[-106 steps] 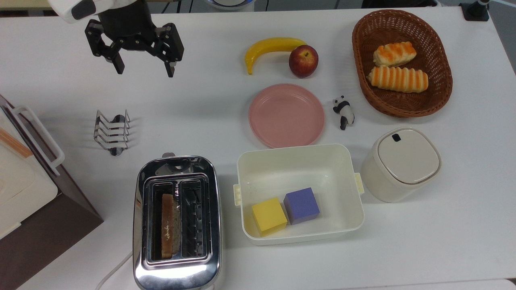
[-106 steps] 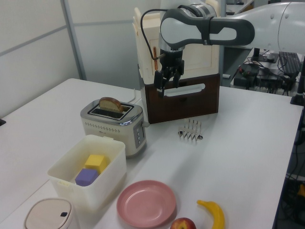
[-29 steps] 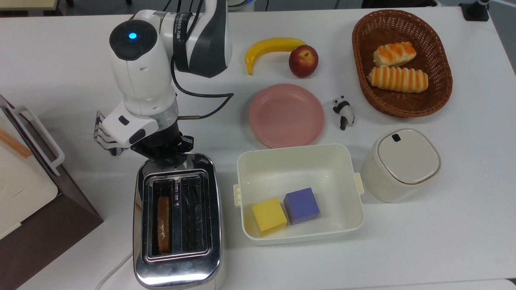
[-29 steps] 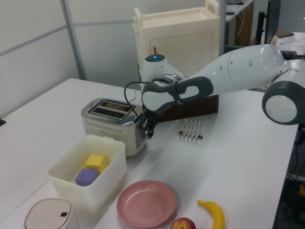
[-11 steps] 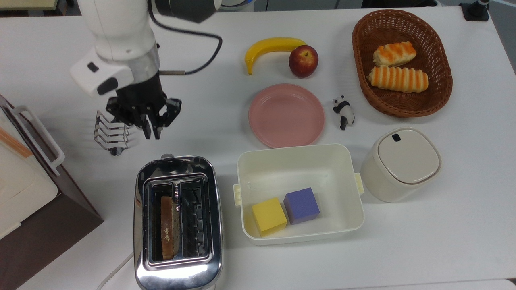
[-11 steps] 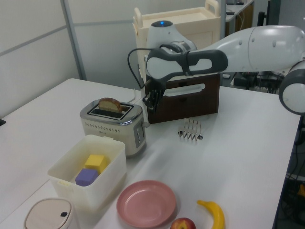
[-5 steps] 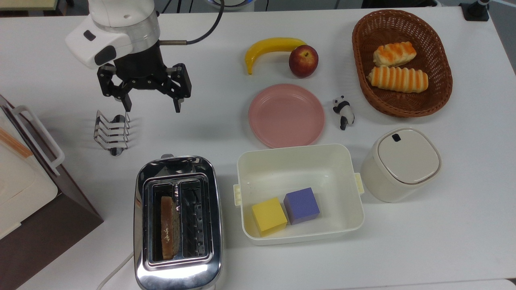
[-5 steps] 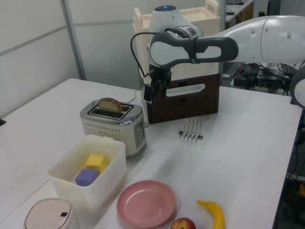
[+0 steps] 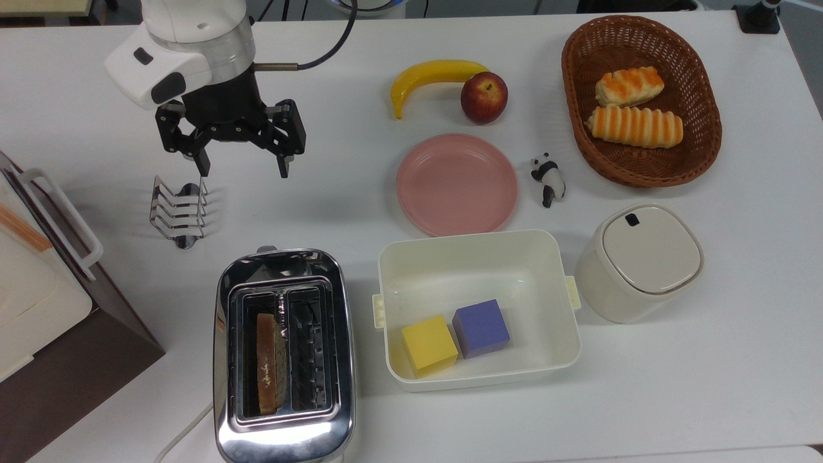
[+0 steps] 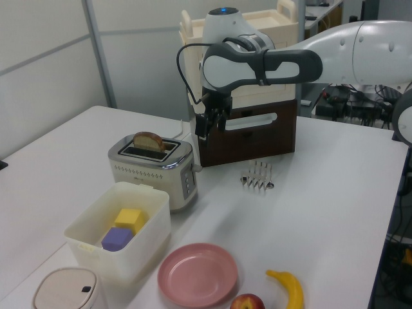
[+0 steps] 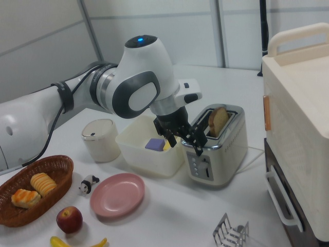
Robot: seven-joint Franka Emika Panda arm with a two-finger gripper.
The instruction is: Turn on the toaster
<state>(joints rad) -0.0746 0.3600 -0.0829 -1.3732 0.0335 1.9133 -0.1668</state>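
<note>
toaster: chrome two-slot box standing near the desk's edge at the bottom of the top view, towards that edge's left corner; white cord trailing off beside it.
bread: one slice in the slot on the top view's left, top poking well above the slot in the left view, so prob not started yet.
tool: hangs above the desk w/ fingers spread, nothing in them; well apart from the toaster, nearer the wire rack and the desk's far side.
lever: small tab on the toaster's narrow end that faces the tool; button column on the same end face shows in the right view.
handling: toaster looks stiff, fairly heavy, won't tip easily; polished shell is slick, so pads could skate off it.
where to take it: no need to lift the body. I'd press a fingertip straight down on the lever tab, or pinch it; tab is small, easy to slip past.
risk: push off-axis and the toaster may slide on the smooth desk.
</note>
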